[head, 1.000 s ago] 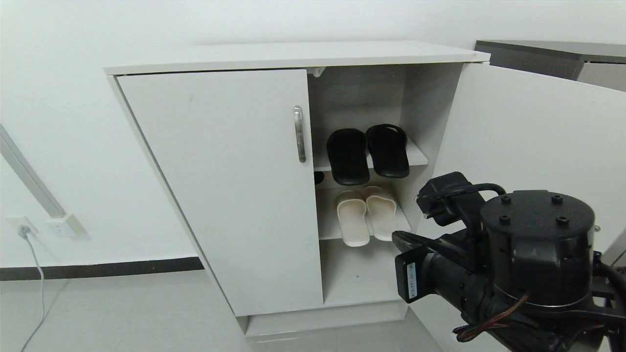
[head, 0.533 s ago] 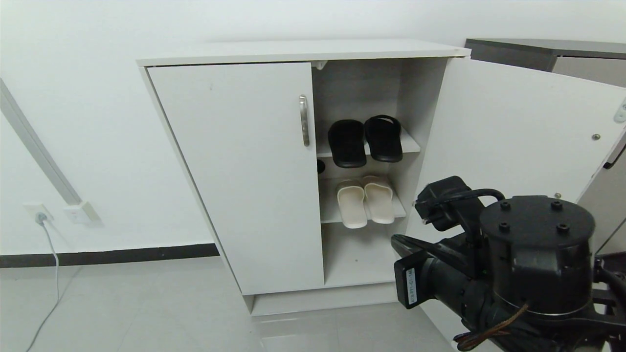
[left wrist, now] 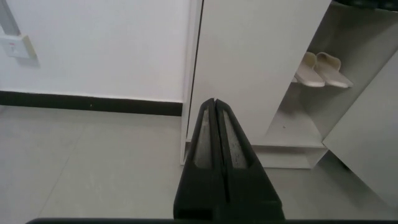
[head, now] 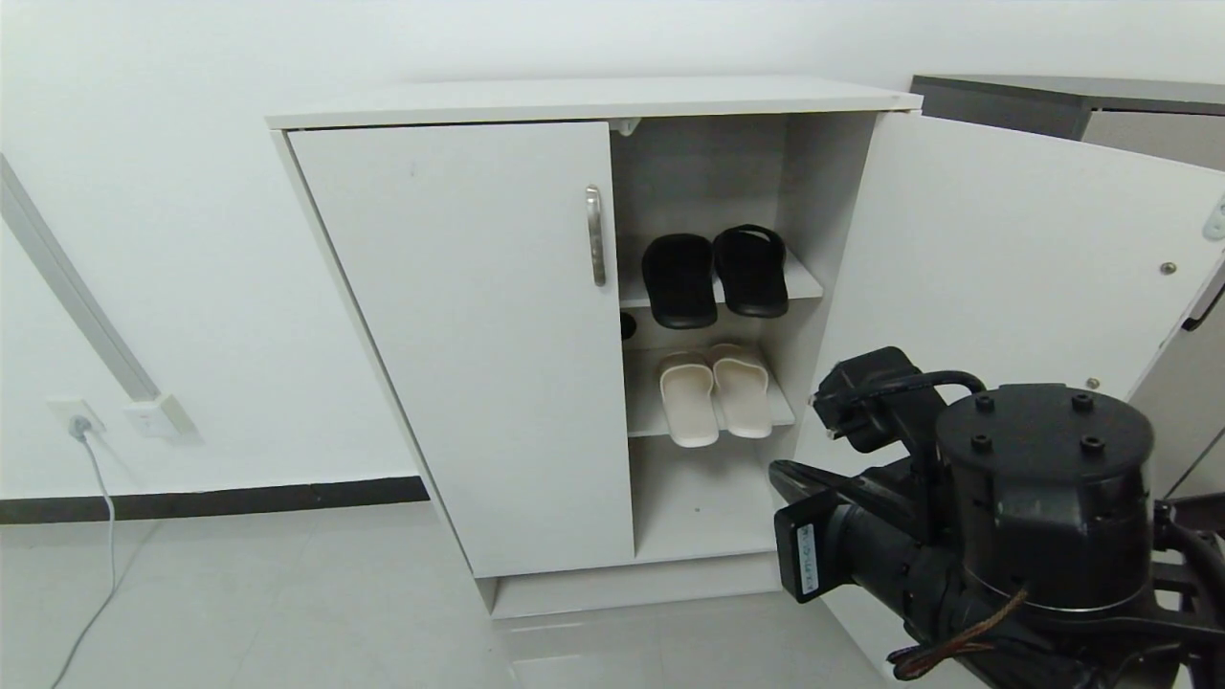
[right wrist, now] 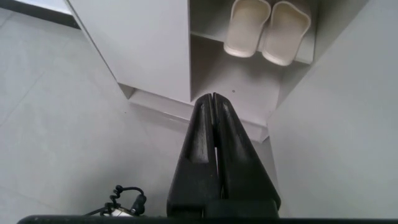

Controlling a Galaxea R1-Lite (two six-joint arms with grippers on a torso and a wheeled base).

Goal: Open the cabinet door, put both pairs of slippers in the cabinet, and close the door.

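Right gripper [right wrist: 214, 98] is hanging closed and empty near the open door [head: 1005, 258], seemingly freed to push it, since the black slippers [head: 718, 276] and cream slippers [head: 716, 397] are already sitting at the front edges of two shelves [head: 809, 285] in the cabinet [head: 574, 96].

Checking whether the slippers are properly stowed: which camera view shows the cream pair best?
The head view: the whole cream pair lies side by side on its shelf, under the black pair. The right wrist view crops the pair at the picture edge; the left wrist view catches the pair obliquely, farther off.
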